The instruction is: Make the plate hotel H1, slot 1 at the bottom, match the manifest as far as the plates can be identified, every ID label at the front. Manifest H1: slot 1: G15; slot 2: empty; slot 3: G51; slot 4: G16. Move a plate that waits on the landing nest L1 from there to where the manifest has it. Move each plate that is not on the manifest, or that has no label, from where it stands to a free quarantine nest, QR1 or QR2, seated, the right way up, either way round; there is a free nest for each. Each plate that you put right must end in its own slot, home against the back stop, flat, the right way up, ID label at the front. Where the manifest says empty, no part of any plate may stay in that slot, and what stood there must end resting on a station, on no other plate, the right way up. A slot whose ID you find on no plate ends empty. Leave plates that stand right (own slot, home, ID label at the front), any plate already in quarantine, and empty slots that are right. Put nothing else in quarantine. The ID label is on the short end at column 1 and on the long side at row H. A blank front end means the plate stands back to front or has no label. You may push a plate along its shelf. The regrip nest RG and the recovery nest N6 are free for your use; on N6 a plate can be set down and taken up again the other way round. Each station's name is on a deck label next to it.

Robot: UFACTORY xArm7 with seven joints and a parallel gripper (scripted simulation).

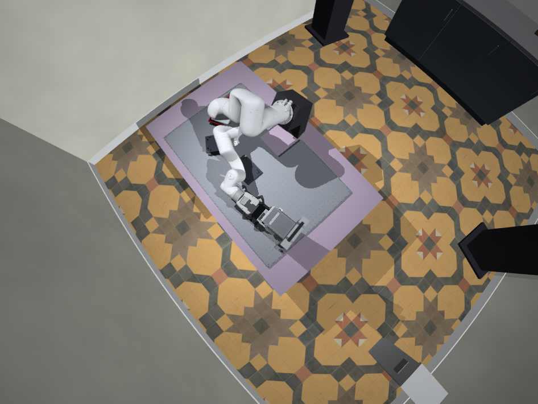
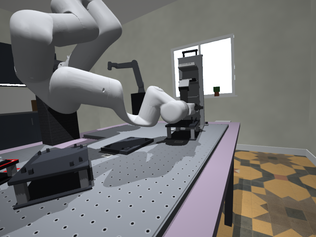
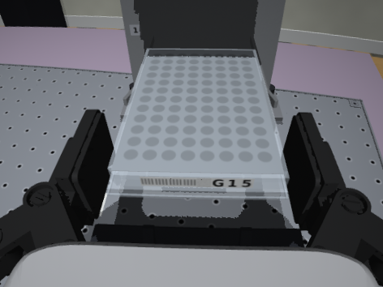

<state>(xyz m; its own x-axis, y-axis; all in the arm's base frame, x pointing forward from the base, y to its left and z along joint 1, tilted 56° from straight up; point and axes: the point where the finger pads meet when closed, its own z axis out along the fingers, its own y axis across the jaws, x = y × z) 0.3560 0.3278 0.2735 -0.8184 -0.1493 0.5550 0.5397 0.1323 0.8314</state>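
Note:
My gripper [image 3: 197, 134] is shut on a clear well plate [image 3: 197, 120], with one finger on each long side near its front end. The plate's label reads G15 and faces me. The plate is level, and its far end reaches into the bottom opening of the plate hotel [image 3: 200, 6], beside the slot mark 1. The front part of the plate still stands out of the hotel. In the exterior view the gripper [image 2: 196, 108] is low at the front of the hotel [image 2: 190, 86]. Another plate juts forward from a higher slot. A label shows near the hotel's top [image 2: 188, 64].
A raised nest [image 2: 182, 125] stands right under the gripper, in front of the hotel. A flat dark nest [image 2: 127, 145] lies mid-table. A tilted raised nest [image 2: 50, 163] stands near the camera, with a red-edged station [image 2: 6, 163] at the far left. The table edge runs along the right.

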